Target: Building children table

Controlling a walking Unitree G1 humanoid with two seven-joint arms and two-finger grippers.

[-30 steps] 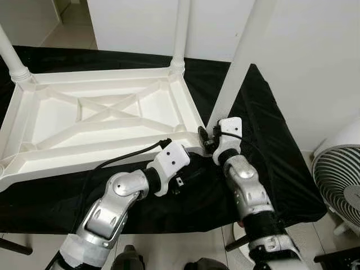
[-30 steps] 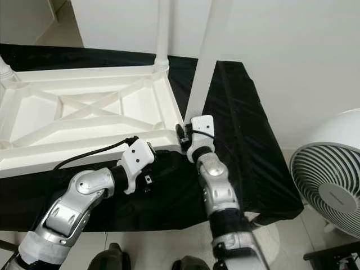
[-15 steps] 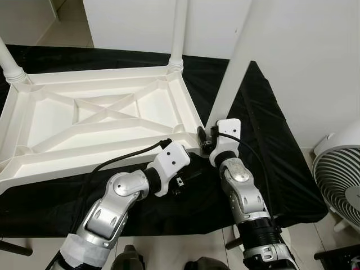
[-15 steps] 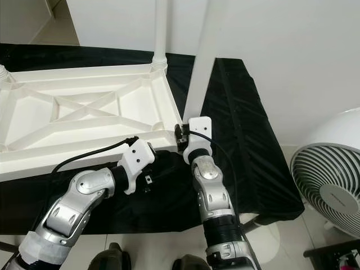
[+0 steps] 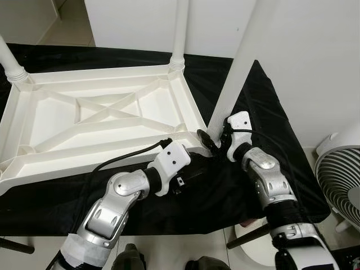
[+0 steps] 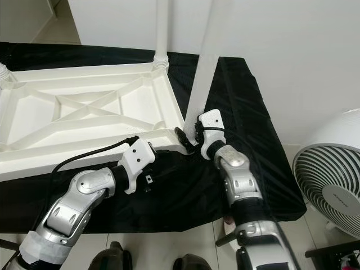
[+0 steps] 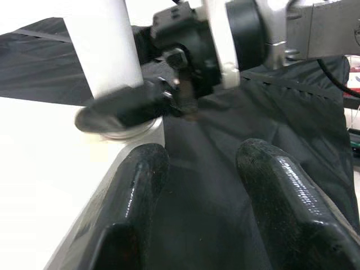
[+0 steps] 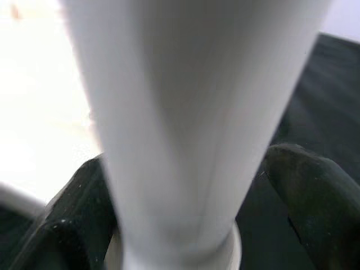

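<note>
A white plastic children's table lies upside down on a black-draped worktop. Three white legs stand upright from its corners.
</note>
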